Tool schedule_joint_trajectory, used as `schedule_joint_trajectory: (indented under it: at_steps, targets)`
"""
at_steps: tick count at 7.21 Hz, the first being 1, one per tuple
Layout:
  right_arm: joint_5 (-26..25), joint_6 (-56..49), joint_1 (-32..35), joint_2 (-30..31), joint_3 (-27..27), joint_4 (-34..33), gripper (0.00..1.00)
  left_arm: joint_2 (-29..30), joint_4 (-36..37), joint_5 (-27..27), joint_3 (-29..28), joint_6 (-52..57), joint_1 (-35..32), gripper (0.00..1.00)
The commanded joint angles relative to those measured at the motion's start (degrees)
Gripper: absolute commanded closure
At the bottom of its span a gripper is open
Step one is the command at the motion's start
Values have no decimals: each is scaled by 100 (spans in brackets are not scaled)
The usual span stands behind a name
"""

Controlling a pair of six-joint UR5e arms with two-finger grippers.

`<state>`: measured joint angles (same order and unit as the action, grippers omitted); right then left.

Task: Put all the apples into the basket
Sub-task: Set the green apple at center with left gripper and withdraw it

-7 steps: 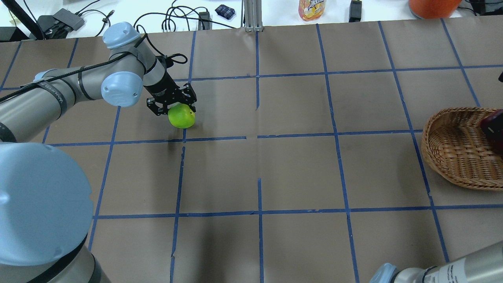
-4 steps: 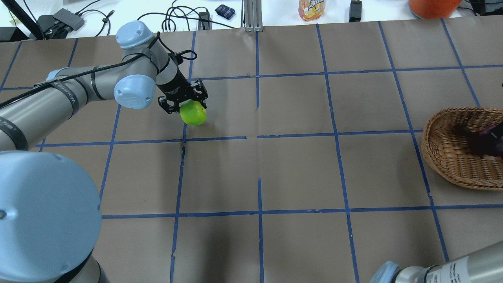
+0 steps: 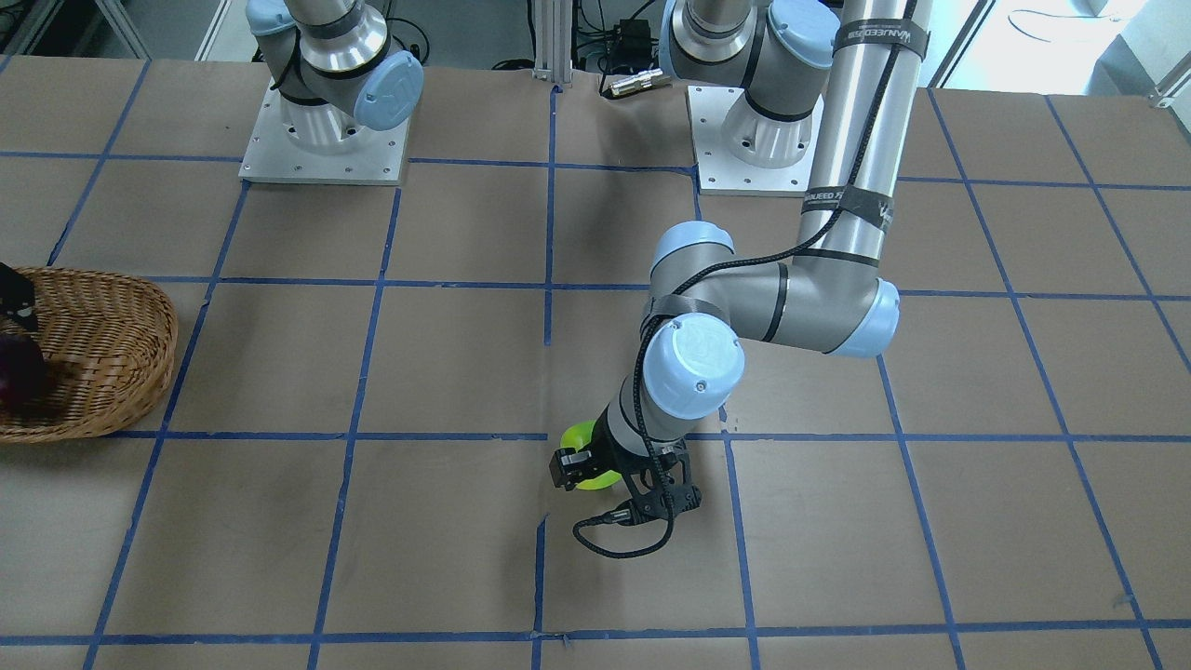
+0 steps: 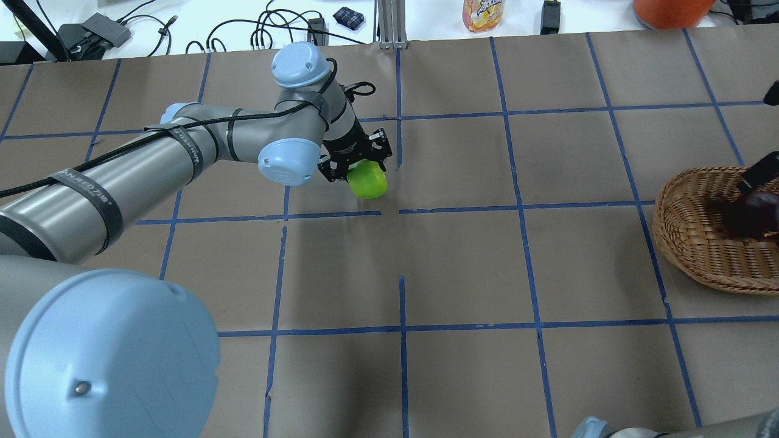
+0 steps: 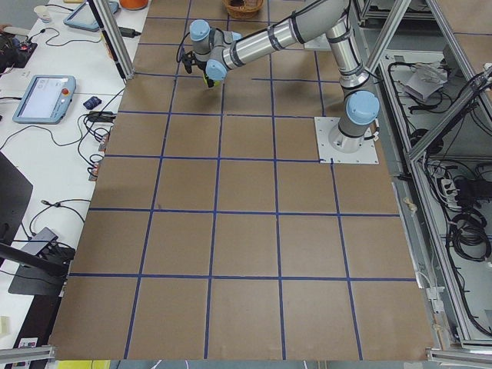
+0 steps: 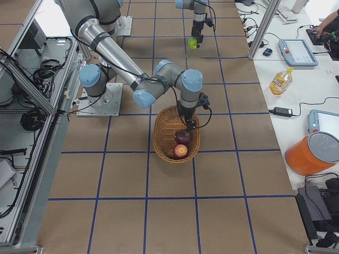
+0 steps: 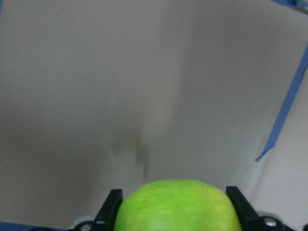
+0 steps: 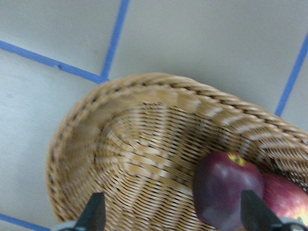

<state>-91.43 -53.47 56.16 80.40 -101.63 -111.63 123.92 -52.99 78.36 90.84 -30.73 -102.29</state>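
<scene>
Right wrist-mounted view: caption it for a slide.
Dark maroon apple and red speckled apple lying side by side in the brown woven wicker basket.

We read "WANJEED" on black straps [image 3: 876,37] round left arm [image 3: 851,121]. Bottle [image 4: 483,13] label too blurred for us.

You're looking at two arms built from silver-grey tubes: the left arm [image 4: 146,167] and the right arm [image 6: 114,50]. Pale blue round caps [image 3: 693,361] close off each joint. Along the left arm you'll find a black cable [image 3: 605,553], pinned down by black straps [image 3: 856,200] with white lettering. Each base sits on a square metal plate [image 3: 265,167] dotted with screws. The left hand [image 4: 358,163] and right hand [image 6: 186,127] are black, open-framed metal.
</scene>
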Motion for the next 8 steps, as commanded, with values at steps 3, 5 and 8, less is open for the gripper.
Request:
schedule_joint_trajectory:
  at_steps: [3, 5, 8]
  targets:
    - [143, 3782, 2544, 302, 11, 90, 0, -489, -592, -5, -529, 896, 531, 0]
    - [169, 5155, 3433, -66, 29, -523, 0, -982, -2660, -14, -1528, 2799, 1496, 0]
    - [644, 7065, 4523, -1364, 1079, -992, 0, -1797, -4333, 857, -2035, 4462, 2206, 0]
